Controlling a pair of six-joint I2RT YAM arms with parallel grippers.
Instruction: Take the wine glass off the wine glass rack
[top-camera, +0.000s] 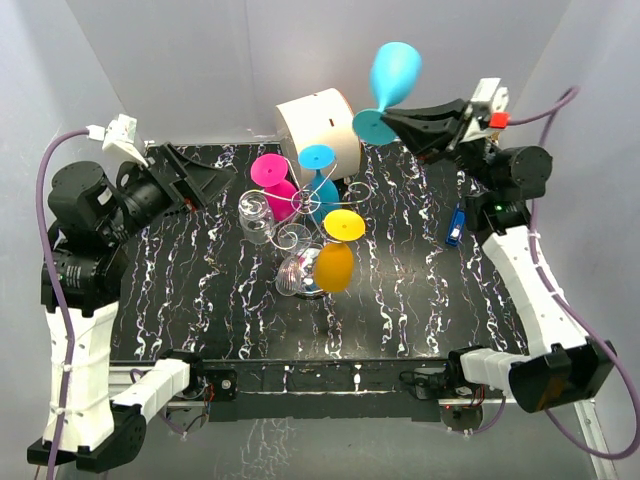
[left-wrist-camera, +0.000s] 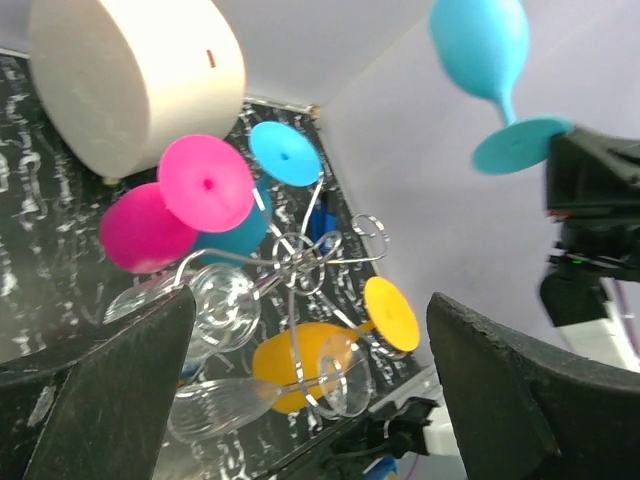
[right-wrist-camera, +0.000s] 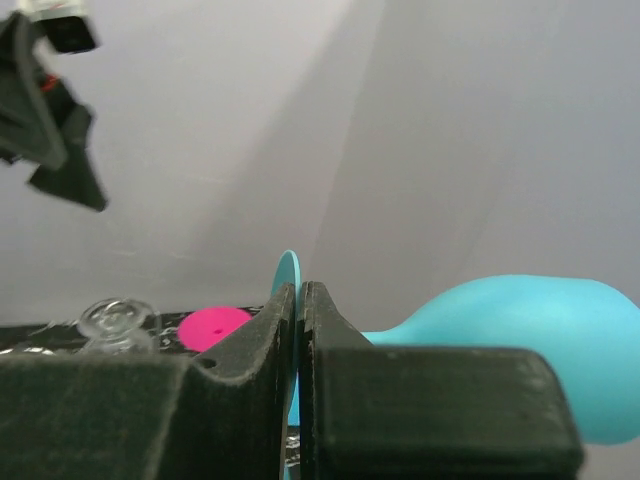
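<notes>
My right gripper is shut on the round foot of a light blue wine glass and holds it in the air, clear of the rack, at the back right. In the right wrist view the foot's thin edge is pinched between the fingers, with the bowl at the right. The silver wire rack stands mid-table and still carries pink, blue, yellow and clear glasses. My left gripper is open and empty, left of the rack.
A white cylindrical drum lies behind the rack, also in the left wrist view. A small blue object lies on the black marbled table at the right. White walls enclose the table on three sides.
</notes>
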